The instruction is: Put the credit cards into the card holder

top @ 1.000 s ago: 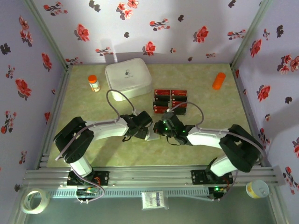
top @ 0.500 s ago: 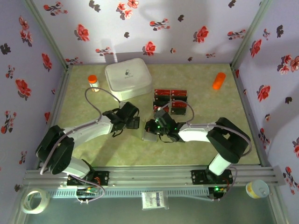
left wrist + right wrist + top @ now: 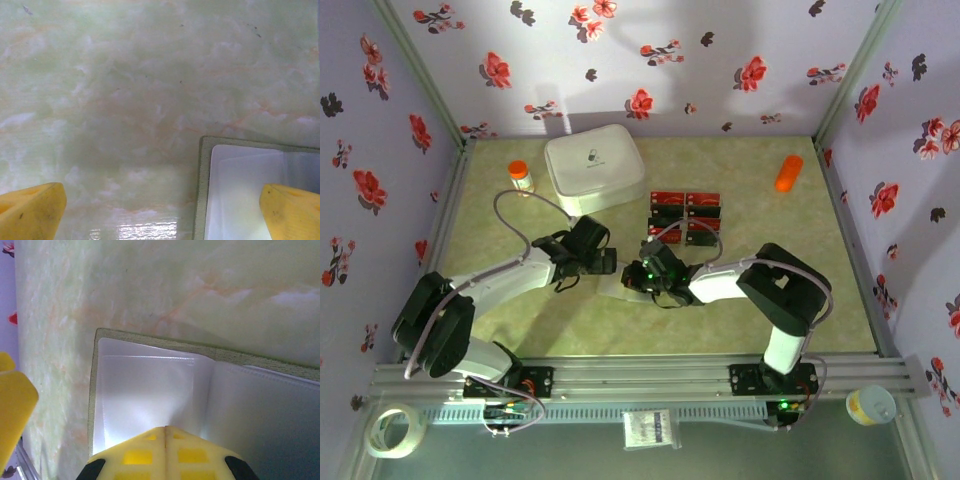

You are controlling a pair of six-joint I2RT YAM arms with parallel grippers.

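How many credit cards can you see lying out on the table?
8. The credit cards lie in a block of two columns and four rows, right of the white box. A cable crosses the nearer rows, so a card there may be hidden.

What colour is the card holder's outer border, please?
Olive green; the card holder shows best in the right wrist view.

Soft, even light falls from above, and the arms (image 3: pixel 510 282) lay faint shadows on the worktop (image 3: pixel 570 330). The overhead picture looks slightly grainy. Close up, glare shines on the worktop beside the card holder (image 3: pixel 145 400), whose clear pockets wash out white, and the yellow fingertips (image 3: pixel 135 456) blur.
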